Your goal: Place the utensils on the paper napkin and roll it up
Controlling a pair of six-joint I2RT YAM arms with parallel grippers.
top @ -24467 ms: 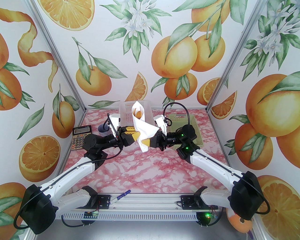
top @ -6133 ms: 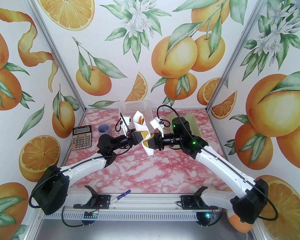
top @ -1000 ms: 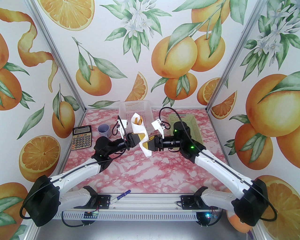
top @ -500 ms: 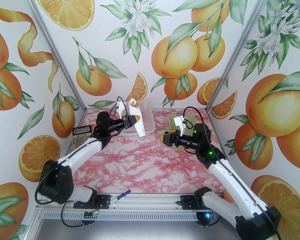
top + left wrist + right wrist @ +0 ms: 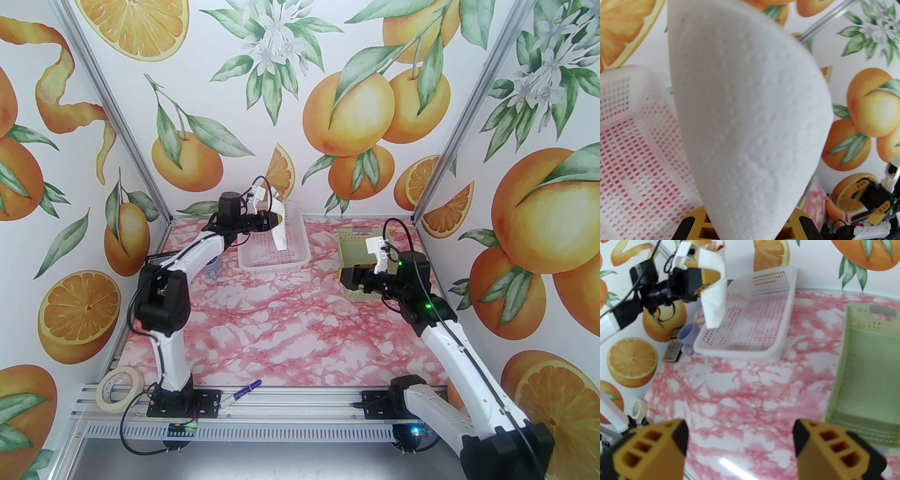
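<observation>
The pink-marbled desk spans the lower middle of the top view, its near edge cut by the rail. The white basket sits at upper centre and the green basket to its right. The right arm covers the green basket's near end.

The napkin hangs rolled into a cone at upper centre, in the air over the white basket's middle. Whether its lower tip touches the basket cannot be told. In the left wrist view the paper blocks most of the frame, hiding the basket's right side.

The left end effector is clamped on the napkin's upper part, and the paper covers its fingertips. The right end effector is at centre right of the top view, jaws wide apart and empty, above the desk just left of the green basket.

The calculator is partly hidden behind the cup at the left of the right wrist view. The tape and pen lie on the rail at lower left.

Of the utensils, only a small orange-brown tip shows at the roll's top, cut off by the upper frame edge. Fork and spoon cannot be told apart.
</observation>
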